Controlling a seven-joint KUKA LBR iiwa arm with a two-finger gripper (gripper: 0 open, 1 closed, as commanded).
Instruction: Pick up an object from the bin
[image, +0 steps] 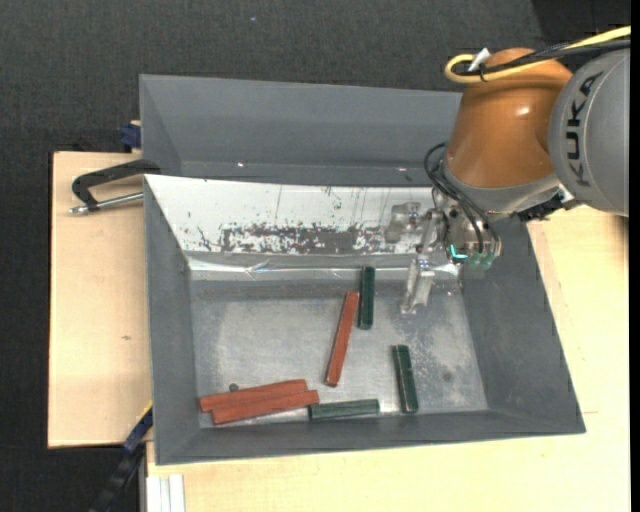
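Grey bin (165, 330) floor mostly bare; few sticks scattered. Hand (428, 298) hangs at far right of bin, pointing down below orange wrist cover (505, 125), arm entering from right. Jaws look spread, nothing between. Nearest thing: dark green stick (366, 297), just left of hand, lying near-to-far. Red stick (341, 338) slants close beside it. You want hand shifted left, centred over green stick's middle, jaws straddling its narrow width, clear of red one, before lowering.
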